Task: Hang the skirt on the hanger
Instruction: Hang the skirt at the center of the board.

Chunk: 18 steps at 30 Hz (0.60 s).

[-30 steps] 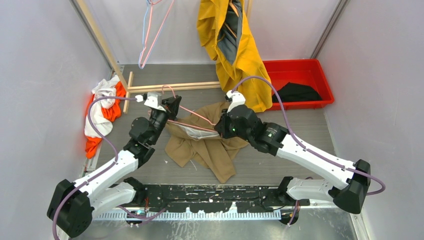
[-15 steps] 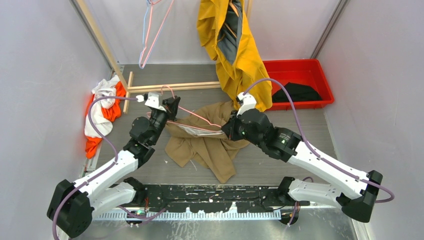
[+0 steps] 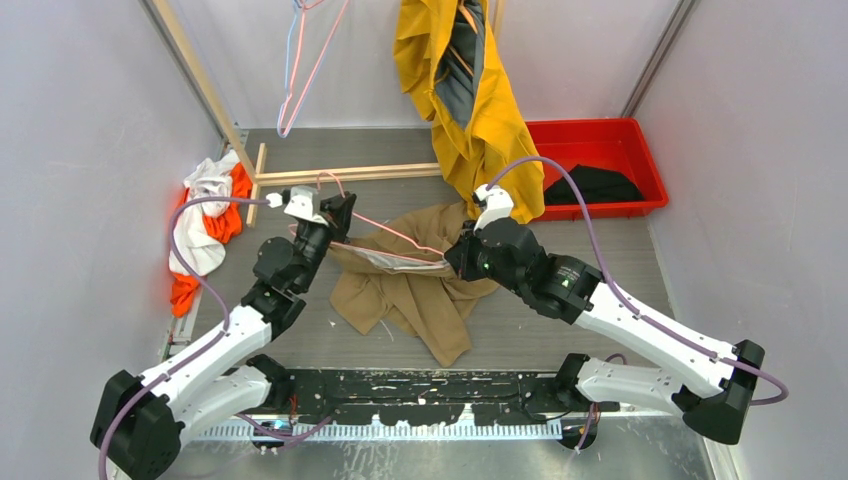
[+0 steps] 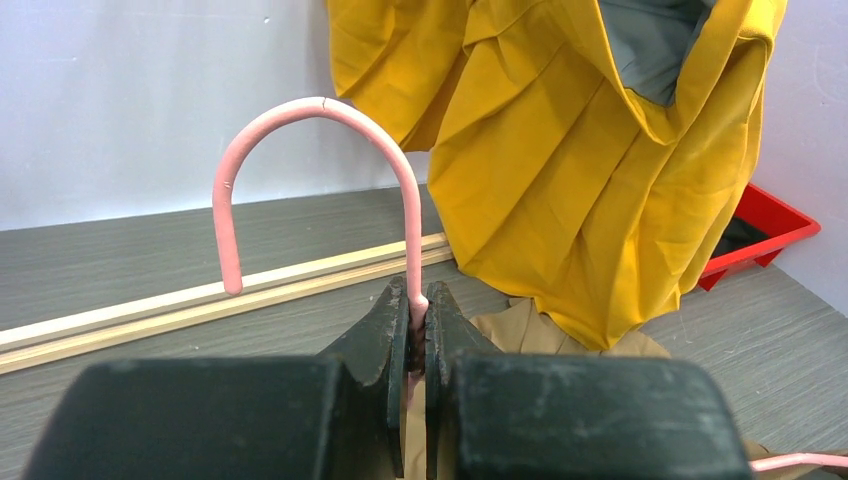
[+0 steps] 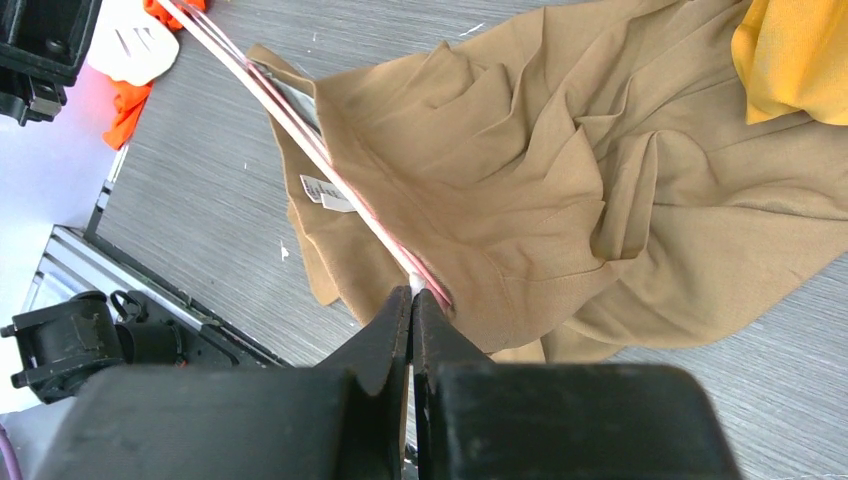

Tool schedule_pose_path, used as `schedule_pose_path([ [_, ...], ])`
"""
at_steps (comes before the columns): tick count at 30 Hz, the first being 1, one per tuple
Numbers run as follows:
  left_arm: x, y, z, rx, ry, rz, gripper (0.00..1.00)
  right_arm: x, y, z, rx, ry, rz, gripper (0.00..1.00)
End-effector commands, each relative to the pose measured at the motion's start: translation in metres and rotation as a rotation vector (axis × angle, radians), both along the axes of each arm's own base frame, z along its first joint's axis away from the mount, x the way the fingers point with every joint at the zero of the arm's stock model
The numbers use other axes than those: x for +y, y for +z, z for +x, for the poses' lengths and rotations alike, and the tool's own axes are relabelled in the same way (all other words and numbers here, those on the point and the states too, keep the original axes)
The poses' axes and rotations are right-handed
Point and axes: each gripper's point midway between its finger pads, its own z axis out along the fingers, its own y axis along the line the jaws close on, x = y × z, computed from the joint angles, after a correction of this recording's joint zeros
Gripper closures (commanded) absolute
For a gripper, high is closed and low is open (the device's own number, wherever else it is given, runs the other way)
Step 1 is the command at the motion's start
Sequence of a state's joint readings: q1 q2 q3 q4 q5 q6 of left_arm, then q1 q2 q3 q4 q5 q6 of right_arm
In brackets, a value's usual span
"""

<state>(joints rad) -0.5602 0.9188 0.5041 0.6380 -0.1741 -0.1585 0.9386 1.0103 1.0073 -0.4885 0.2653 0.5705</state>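
Observation:
The tan skirt (image 3: 420,300) lies crumpled on the grey floor between my two arms. A pink wire hanger (image 3: 385,225) runs across its opened waistband. My left gripper (image 3: 340,212) is shut on the hanger's neck, just under the hook (image 4: 320,105); in the left wrist view the pink wire sits pinched between its tips (image 4: 416,300). My right gripper (image 3: 455,262) is shut on the skirt's waistband edge (image 5: 411,295), where the white lining meets the hanger's pink arm (image 5: 300,130). The skirt's cloth (image 5: 520,170) spreads beyond the tips.
A yellow garment (image 3: 470,90) hangs at the back centre. A red bin (image 3: 610,140) holding black cloth stands back right. An orange and white cloth pile (image 3: 205,225) lies at the left wall. Wooden bars (image 3: 340,173) lie behind the skirt. Spare hangers (image 3: 300,70) hang at the top.
My right arm has shifted slightly to the right with the waistband edge in its grip, stretching it along the hanger. The left arm has shifted slightly, still holding the hanger.

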Motion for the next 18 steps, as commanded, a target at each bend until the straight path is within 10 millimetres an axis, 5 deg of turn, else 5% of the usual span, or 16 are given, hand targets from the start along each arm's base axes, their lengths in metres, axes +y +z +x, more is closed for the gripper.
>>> schedule_pose_path([
  [1, 0.013, 0.016, -0.002, -0.062, 0.043, -0.006, 1.0, -0.002, 0.03, 0.006, -0.068, -0.031, 0.069, 0.94],
  [18, 0.033, 0.021, -0.01, -0.082, 0.075, -0.032, 1.0, -0.007, 0.027, 0.004, -0.061, -0.048, 0.079, 0.94],
])
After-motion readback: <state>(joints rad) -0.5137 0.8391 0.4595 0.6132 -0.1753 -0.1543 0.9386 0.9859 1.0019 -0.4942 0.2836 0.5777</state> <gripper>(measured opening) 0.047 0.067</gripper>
